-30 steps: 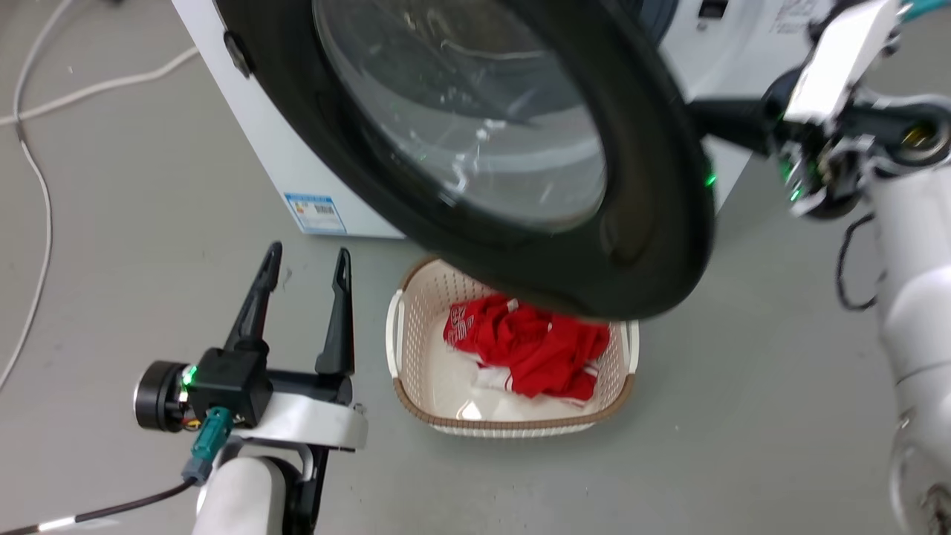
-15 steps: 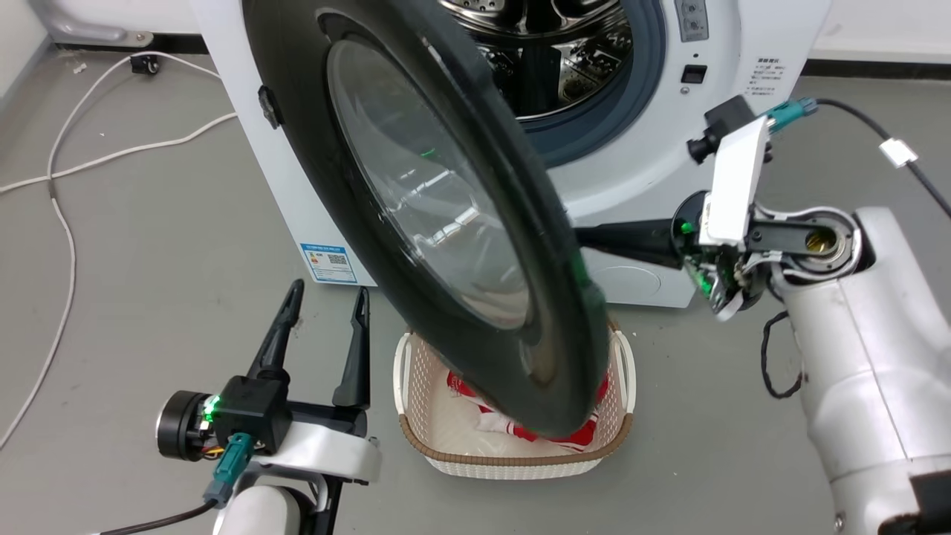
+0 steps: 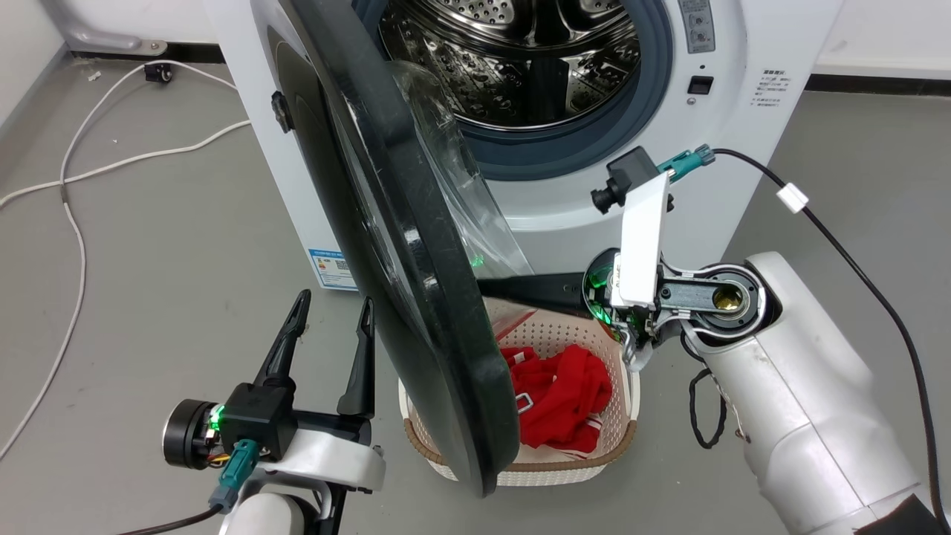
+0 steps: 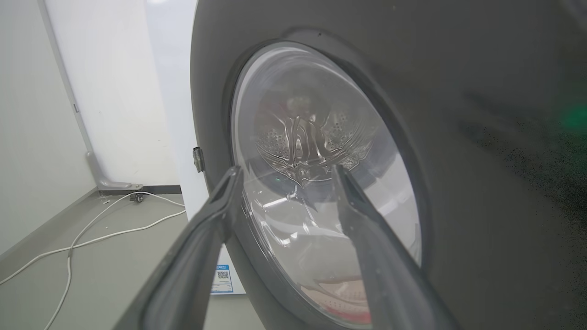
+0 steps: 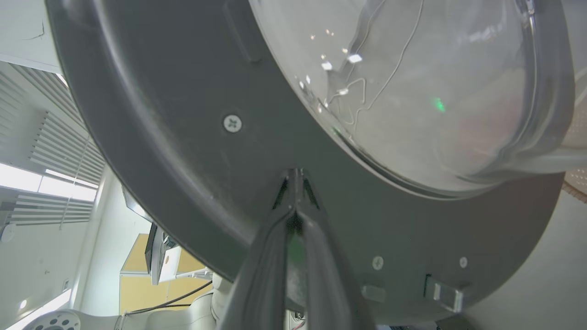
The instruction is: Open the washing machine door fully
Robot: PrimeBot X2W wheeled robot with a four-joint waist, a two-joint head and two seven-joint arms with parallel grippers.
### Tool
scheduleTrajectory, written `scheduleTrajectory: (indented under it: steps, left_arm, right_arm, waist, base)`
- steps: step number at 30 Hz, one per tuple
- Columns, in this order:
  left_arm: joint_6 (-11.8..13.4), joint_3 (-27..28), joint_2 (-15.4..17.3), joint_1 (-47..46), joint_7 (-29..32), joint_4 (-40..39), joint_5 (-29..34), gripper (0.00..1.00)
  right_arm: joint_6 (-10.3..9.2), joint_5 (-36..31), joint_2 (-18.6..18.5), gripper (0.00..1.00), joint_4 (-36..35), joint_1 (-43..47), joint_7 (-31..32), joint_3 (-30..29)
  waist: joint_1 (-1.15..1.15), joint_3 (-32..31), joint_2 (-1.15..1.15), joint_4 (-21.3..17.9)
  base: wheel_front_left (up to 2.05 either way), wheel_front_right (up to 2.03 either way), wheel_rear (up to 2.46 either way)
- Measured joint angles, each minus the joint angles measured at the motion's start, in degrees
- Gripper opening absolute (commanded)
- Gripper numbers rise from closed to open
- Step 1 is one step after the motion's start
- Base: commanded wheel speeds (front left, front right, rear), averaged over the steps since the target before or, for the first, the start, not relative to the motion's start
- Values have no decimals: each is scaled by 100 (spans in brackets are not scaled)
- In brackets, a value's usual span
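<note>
Two entries | right hand (image 5: 293, 178) together, tips on door (image 5: 183, 137) inner face; left hand (image 3: 334, 299) apart, outside

Setting: an indoor robotics test room arranged as a laundry station, not a home. Indicators: a bare grey floor (image 3: 148, 297) of smooth, seamless finish; plain white walls (image 3: 891, 30) with a dark baseboard (image 3: 877, 83); loose white cables (image 3: 134, 158) lying across the floor. The washing machine (image 3: 743, 111) stands free on the open floor, with a laundry basket (image 3: 565, 472) holding a red garment (image 3: 557, 386) in front. The right wrist view shows louvred ceiling panels (image 5: 59, 151), a monitor (image 5: 156, 256) and a yellow panel (image 5: 133, 293).
</note>
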Motion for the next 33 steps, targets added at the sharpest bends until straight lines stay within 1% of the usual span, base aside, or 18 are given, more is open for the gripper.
scheduleTrajectory:
  steps: [4,8,11,15,19,20,21,22,25,29,31,33]
  left_arm:
    - [20,32,0,3,0,-4,-7,100]
    - [24,88,0,18,0,-21,-5,100]
    - [32,136,0,24,0,-43,-3,100]
    - [33,197,-1,54,0,-51,1,100]
    - [53,259,0,121,0,-51,-8,100]
    - [55,276,0,143,0,-47,-12,100]
    - [57,298,-1,147,0,-48,-13,100]
    - [64,315,0,147,0,-49,-14,100]
    - [69,352,-1,193,0,-45,-13,100]
    - [74,408,-1,255,0,-32,-12,100]
    - [74,435,-1,264,0,-29,-12,100]
    - [74,467,0,290,0,-30,-5,100]
  right_arm:
    - [0,-2,9,0,-140,124,-898,-123]
    - [1,-85,-9,0,-287,376,-1946,-541]
    - [1,-102,-77,0,-345,676,-2572,-893]
    - [0,-188,-301,0,-509,1182,-3239,-1269]
    - [0,-240,-413,0,-855,1769,-3882,-1617]
    - [0,-252,-434,24,-955,1923,-4045,-1712]
    - [0,-272,-444,66,-1071,2075,-4202,-1777]
    - [0,-352,-460,100,-1205,2228,-4347,-1803]
    - [2,-646,-482,100,-1579,2636,-4891,-1911]
    - [7,-1147,-490,100,-1731,3085,-5615,-2067]
    - [7,-1623,-510,100,-1785,3194,-5954,-2071]
    - [7,-2321,-613,100,-1790,3303,-6329,-2089]
  waist:
    - [0,11,0,-56]
    - [0,21,0,-142]
    - [0,32,0,-217]
    - [0,22,0,-294]
    - [0,-36,0,-353]
    - [0,-49,0,-364]
    - [0,-61,0,-376]
    - [0,-77,0,-387]
    - [0,-133,0,-408]
    - [0,-195,0,-428]
    - [0,-225,0,-443]
    - [0,-250,0,-462]
  base:
    - [0,0,0]
    - [0,0,0]
    - [0,0,0]
    - [0,0,0]
    - [0,0,0]
    - [0,0,0]
    - [0,0,0]
    - [0,0,0]
    - [0,0,0]
    - [0,0,0]
    - [0,0,0]
    - [0,0,0]
